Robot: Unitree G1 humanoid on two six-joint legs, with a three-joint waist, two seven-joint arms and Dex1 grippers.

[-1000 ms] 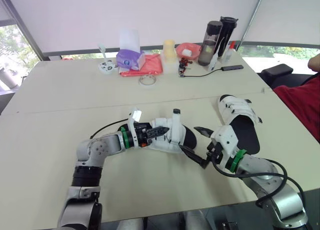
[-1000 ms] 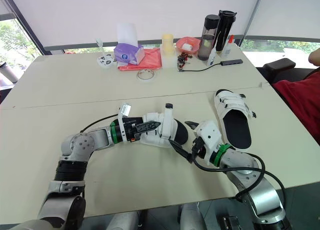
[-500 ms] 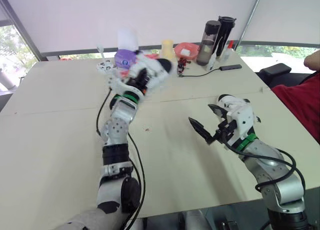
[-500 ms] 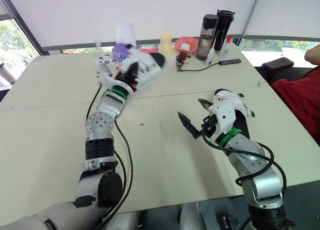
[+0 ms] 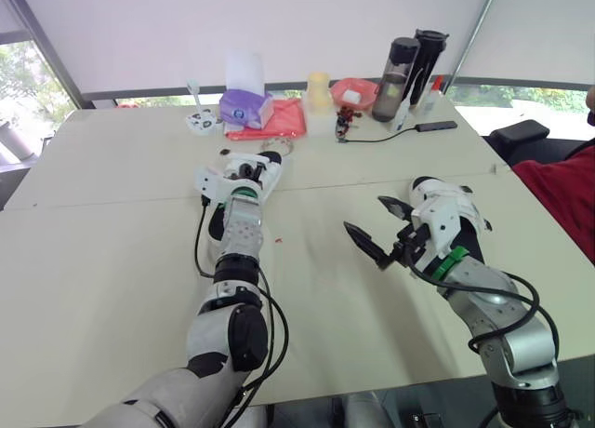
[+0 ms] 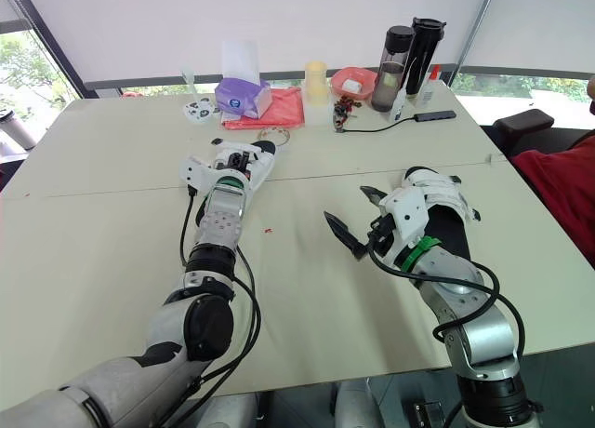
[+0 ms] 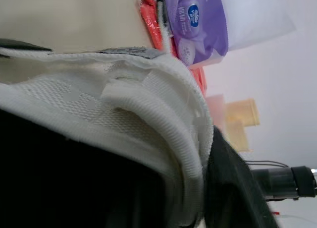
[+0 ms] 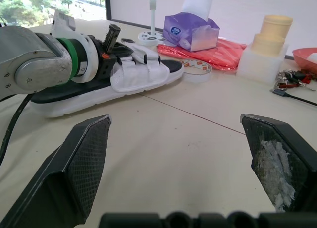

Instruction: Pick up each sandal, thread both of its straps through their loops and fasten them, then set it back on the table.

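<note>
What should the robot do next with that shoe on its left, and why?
Probably open the left gripper and draw back: the white sandal it grips already lies flat on the table, while the open right gripper hovers empty.

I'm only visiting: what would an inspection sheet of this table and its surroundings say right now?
Surface: beige table, seam across it, small red speck.
Job's things: left sandal lying on the table; right sandal lying near the right gripper.
Clutter: tissue pack, red bag, tape roll, yellow cups, red bowl, two dark bottles, keys.
Grippers: left gripper at the left sandal's straps; right gripper open, empty.
Cables: black cable from the keys to a dark stick.
Surroundings: windows, white blind, a person's red clothing.
</note>
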